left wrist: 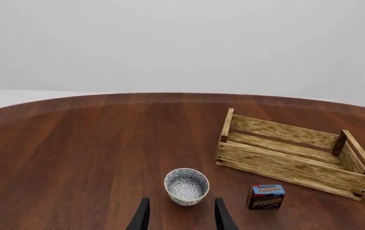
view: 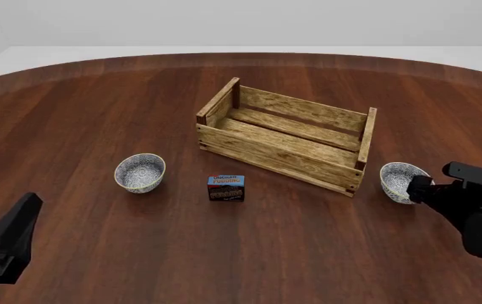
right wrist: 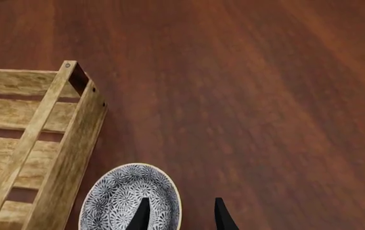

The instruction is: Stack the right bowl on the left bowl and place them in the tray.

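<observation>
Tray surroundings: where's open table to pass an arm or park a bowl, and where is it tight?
Bare wood lies beyond the tray and left of the left bowl. The tray's inside is empty. It is tighter between the pudding box and tray front, and tightest at the right bowl, beside the tray's corner with the right gripper straddling its rim.

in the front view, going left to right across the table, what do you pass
left gripper → left bowl → pudding box → tray → right bowl → right gripper
</observation>
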{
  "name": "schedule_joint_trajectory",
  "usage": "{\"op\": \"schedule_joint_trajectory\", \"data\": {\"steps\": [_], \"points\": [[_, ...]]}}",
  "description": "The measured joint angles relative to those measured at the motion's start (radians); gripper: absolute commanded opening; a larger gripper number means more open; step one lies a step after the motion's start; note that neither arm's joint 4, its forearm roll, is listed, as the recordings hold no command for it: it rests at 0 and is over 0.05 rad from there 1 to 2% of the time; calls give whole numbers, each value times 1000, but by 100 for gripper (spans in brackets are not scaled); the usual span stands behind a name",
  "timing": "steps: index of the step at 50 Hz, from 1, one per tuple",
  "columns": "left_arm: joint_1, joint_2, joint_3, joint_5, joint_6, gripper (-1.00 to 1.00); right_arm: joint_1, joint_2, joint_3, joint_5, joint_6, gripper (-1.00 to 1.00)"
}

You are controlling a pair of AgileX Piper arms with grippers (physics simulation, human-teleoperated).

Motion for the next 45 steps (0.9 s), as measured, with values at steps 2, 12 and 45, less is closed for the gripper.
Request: {"op": "schedule_joint_trajectory", "data": {"steps": [2,12,45], "points": [[0,-1,-1,1,0,100,0,4,-1,-4,1,100],[1,0,-5,3,2,100,-2,24,-3,-23,3,100],[13,45,-46,-26,15,100,22,72,33,-130,18,-100]]}}
